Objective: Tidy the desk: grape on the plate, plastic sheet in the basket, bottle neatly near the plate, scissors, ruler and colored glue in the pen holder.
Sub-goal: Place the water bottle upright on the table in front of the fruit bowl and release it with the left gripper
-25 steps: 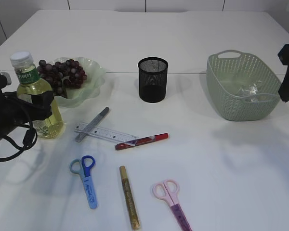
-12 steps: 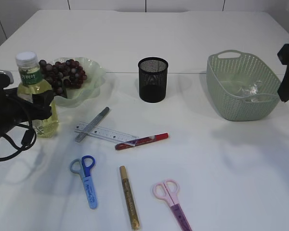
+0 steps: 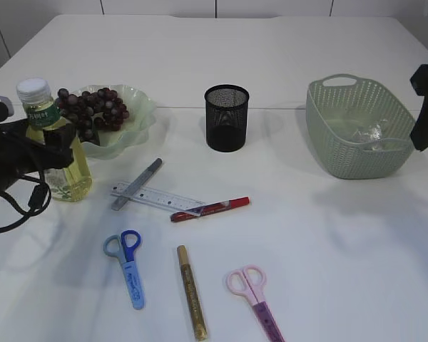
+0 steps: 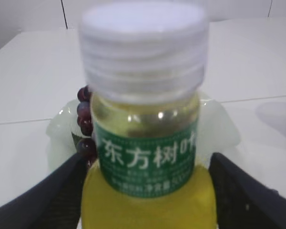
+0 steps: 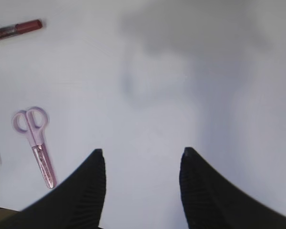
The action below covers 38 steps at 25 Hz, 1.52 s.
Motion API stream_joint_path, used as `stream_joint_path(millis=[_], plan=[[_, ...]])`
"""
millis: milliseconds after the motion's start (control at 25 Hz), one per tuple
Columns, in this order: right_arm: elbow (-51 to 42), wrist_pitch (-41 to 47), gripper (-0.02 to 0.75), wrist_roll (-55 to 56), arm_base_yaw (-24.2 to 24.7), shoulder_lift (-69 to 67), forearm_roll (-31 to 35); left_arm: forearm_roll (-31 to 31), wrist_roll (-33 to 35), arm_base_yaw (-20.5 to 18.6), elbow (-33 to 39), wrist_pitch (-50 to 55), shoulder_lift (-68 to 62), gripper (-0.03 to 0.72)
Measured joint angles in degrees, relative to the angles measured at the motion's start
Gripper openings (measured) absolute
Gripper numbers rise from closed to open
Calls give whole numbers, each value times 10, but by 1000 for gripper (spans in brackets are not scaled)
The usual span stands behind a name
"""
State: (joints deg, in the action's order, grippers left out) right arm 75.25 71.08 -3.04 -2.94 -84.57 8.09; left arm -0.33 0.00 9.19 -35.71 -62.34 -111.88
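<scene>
The bottle (image 3: 53, 153) of yellow liquid with a white cap stands upright just left of the plate (image 3: 139, 107), which holds the grapes (image 3: 93, 107). My left gripper (image 4: 145, 164) is shut on the bottle (image 4: 148, 143), with a finger against each side. The ruler (image 3: 160, 198), blue scissors (image 3: 128, 267), pink scissors (image 3: 255, 296) and the red (image 3: 210, 209), gold (image 3: 190, 292) and silver (image 3: 137, 184) glue pens lie loose on the table. The pen holder (image 3: 226, 117) stands at the middle back. The plastic sheet (image 3: 367, 133) lies in the basket (image 3: 357, 153). My right gripper (image 5: 142, 155) hangs open and holds nothing.
The right arm (image 3: 426, 107) hovers at the far right edge beside the basket. The pink scissors (image 5: 35, 143) lie to the left below the right gripper, and bare white table is under it. The left arm's cable (image 3: 18, 206) trails on the table at the left edge.
The bottle swayed slightly right, then back left, and now stands upright next to the plate with the left gripper around it. The right arm has not moved.
</scene>
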Motion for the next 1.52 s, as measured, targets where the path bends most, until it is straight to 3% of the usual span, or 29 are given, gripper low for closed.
stream_joint_path(millis=[880, 1520], plan=[[0, 0, 405, 0, 0, 0, 11, 0, 0, 0, -2, -18, 120, 549], [0, 0, 405, 0, 0, 0, 13, 0, 0, 0, -1, 317, 335, 531]])
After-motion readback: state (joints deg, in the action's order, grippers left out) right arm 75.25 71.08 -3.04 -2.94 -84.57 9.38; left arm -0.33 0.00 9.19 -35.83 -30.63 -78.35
